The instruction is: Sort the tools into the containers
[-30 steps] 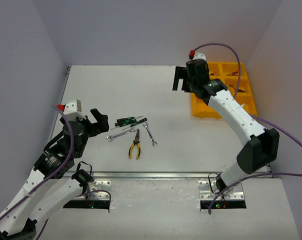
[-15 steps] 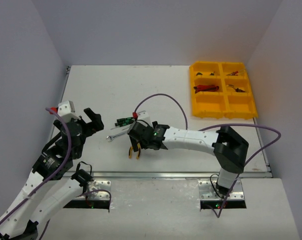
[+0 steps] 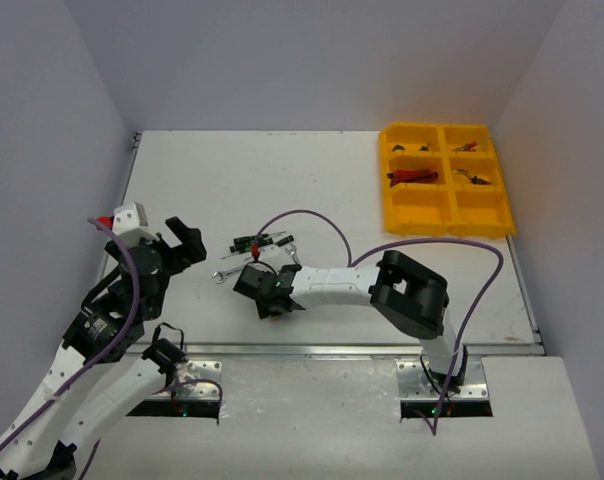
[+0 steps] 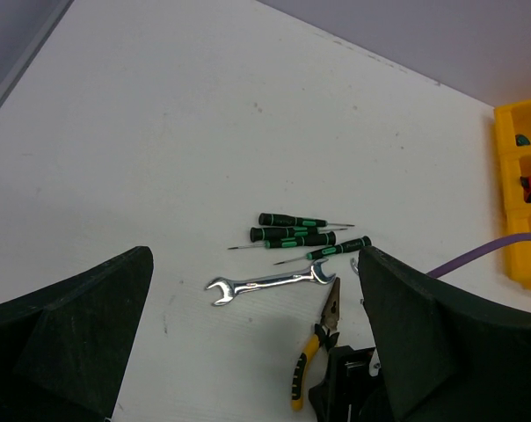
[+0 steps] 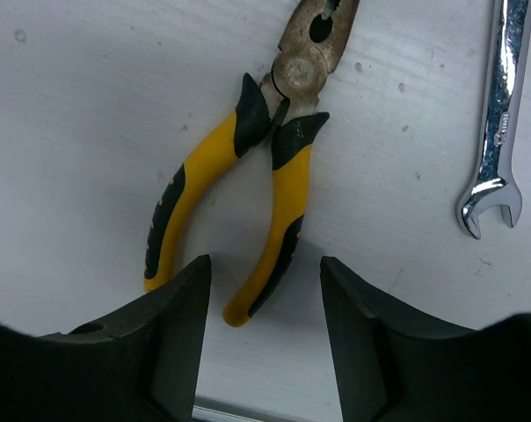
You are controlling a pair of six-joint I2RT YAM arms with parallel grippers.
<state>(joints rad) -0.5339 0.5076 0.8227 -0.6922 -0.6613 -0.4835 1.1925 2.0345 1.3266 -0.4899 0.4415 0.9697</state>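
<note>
Yellow-handled pliers lie flat on the table, and one of their handle ends sits between my right gripper's open fingers. My right gripper is open and low over them, holding nothing. A silver wrench lies left of the pliers, and a second wrench lies to their right. Several green-handled screwdrivers lie just beyond. My left gripper is open and empty, apart from the tools on their left. The yellow tray stands at the far right, with red-and-black cutters in a middle compartment.
The right arm's purple cable loops over the table above the screwdrivers. The table's metal front edge runs just near the pliers. Other small tools lie in the tray's far compartments.
My right arm has swung from the tray across to the tool pile and come down over the pliers. My left arm has barely moved.
</note>
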